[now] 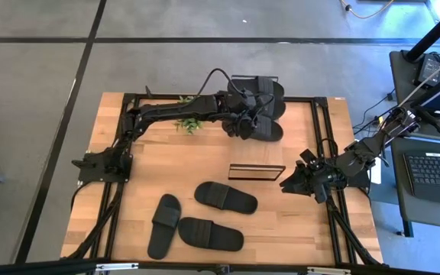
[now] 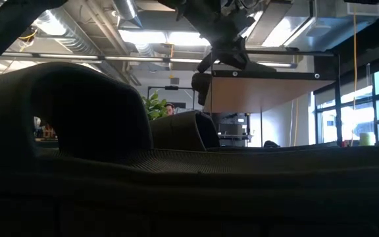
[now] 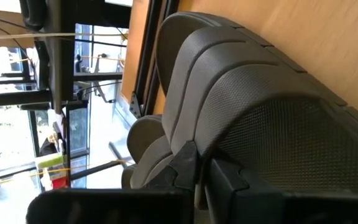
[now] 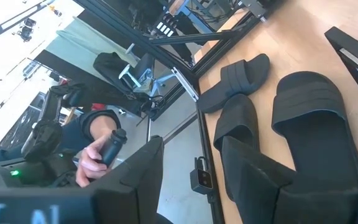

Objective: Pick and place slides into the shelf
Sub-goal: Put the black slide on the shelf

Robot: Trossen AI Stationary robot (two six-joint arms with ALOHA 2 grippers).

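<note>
Left arm: extended from its base at the left edge of the desk (image 1: pixel 205 164) across to the far middle, forearm running nearly level over the wood, passing a small green plant (image 1: pixel 188 122). The left hand (image 1: pixel 244 122) is up at a cluster of slides (image 1: pixel 260 95) lying at the far edge. In the left wrist view its fingers (image 3: pixel 229 186) are pinched together on the ribbed strap of one slide of that cluster (image 3: pixel 260 118), with a second slide visible beyond it. The hand is closed on that strap; the slide is well off the desk.

Right arm: folded at the right edge of the desk. The right hand (image 1: pixel 292 183) points inward toward the centre, just beside the right end of the shelf (image 1: pixel 256 172). Its fingers (image 4: pixel 145 168) stand apart with nothing between them.

Shelf: near the middle of the desk, seen from above as a wood board reaching back to the far edge, its near end a narrow dark-framed rectangle. The low view shows its light wood board (image 2: pixel 262 92) from below, with the left arm above it. The cluster of slides at the left hand is on it.

Remaining slides: three lie on the near half of the desk, one in front of the shelf (image 1: pixel 226 197) and two toward the near-left (image 1: pixel 164 224) (image 1: pixel 211 234), these two touching at one end.

Beyond the desk edge, the right wrist view shows a person's hand (image 4: pixel 98 155) holding a dark grip.
</note>
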